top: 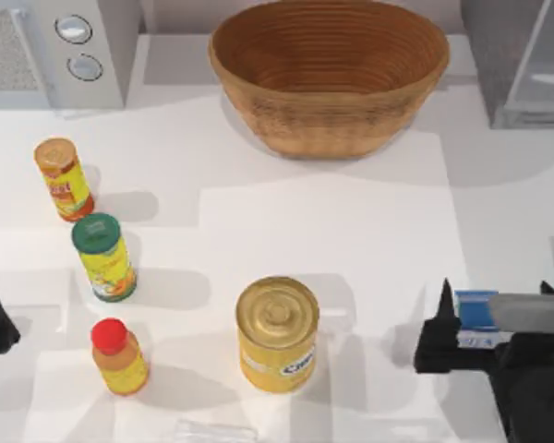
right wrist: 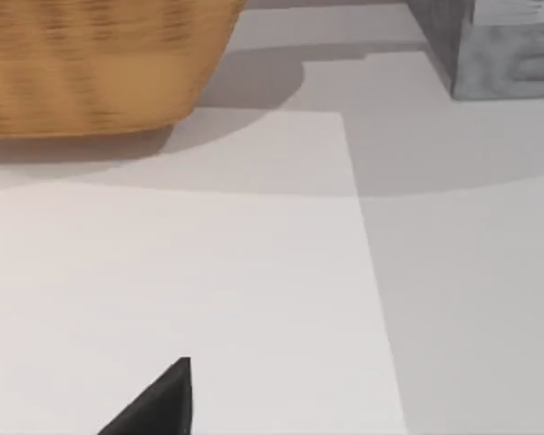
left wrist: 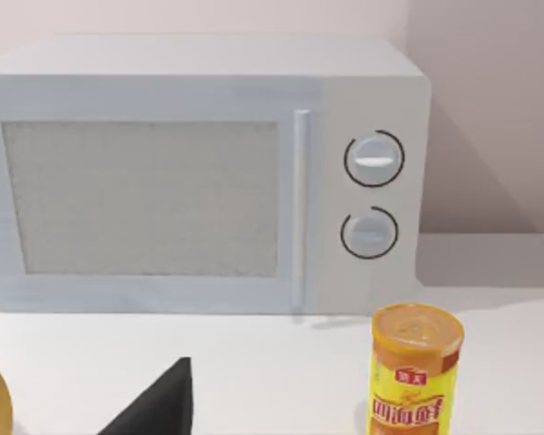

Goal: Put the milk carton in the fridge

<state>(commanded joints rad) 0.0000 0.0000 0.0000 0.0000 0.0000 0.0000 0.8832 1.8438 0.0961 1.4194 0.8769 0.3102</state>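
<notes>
My right end effector (top: 462, 328) sits at the carton (top: 475, 318), near right; grip state unclear. Next: lift toward the fridge (top: 522, 60), far right.

A woven tan wicker basket (right wrist: 91, 63) stands on the white table (right wrist: 254, 290), its shadow falling beside it. Well apart from it sits a corner of the dark-grey speckled fridge (right wrist: 503, 54). A black pointed fingertip (right wrist: 159, 403) of the right gripper juts in over the bare tabletop.
</notes>
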